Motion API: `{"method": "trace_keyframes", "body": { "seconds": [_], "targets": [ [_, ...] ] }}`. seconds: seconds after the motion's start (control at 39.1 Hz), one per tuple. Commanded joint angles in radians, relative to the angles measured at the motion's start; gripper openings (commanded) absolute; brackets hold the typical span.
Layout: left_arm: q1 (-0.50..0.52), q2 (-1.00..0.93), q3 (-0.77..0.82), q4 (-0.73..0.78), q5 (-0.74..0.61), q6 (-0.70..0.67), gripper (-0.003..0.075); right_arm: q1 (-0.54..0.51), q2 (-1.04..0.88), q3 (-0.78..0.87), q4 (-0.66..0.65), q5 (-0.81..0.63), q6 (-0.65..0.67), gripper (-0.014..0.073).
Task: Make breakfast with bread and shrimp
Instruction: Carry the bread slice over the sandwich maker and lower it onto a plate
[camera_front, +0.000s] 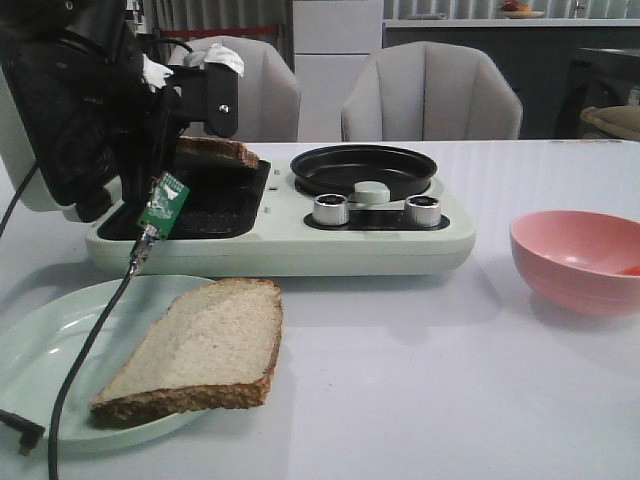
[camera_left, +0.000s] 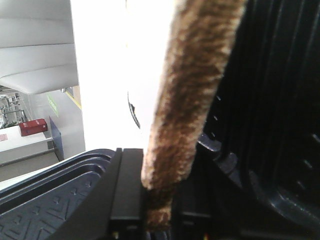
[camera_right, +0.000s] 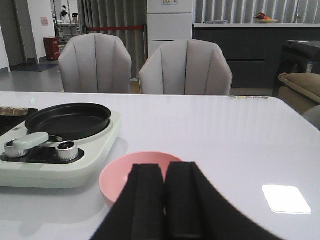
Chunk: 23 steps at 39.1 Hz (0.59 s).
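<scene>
Black and bulky, the left gripper (camera_front: 200, 140) pinches one brown-crusted slice of pale bread (camera_front: 215, 152) by its edge, holding it over the dark ribbed grill plate (camera_front: 205, 205) of the pale green breakfast machine (camera_front: 300, 245). A second bread slice (camera_front: 200, 350) lies on the one pale green plate (camera_front: 40, 350) in front. The machine also carries one round black pan (camera_front: 363, 168) and two silver knobs (camera_front: 331, 209). The right gripper (camera_right: 162, 200), fingers pressed together, is held back from the one pink bowl (camera_right: 117, 175). No shrimp can be made out.
</scene>
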Motion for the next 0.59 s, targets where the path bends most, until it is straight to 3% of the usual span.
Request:
{"method": "trace_keyframes", "body": {
  "seconds": [0.0,0.31,0.41,0.56],
  "targets": [
    [0.003,-0.043,-0.034,0.003,-0.028,-0.017,0.0137,-0.007,-0.021,-0.017,-0.002,-0.088,-0.003,0.0143],
    [0.011,-0.027,-0.034,-0.041,-0.048,-0.020,0.0146,-0.007,-0.021,-0.017,-0.002,-0.088,-0.003,0.0143],
    [0.011,-0.027,-0.034,-0.041,-0.065,-0.043,0.0228,-0.007,-0.021,-0.017,-0.002,-0.088,-0.003,0.0143],
    [0.013,-0.027,-0.034,-0.066,-0.073,-0.043,0.0450,-0.007,-0.021,-0.017,-0.002,-0.088,-0.003,0.0143]
  ]
}}
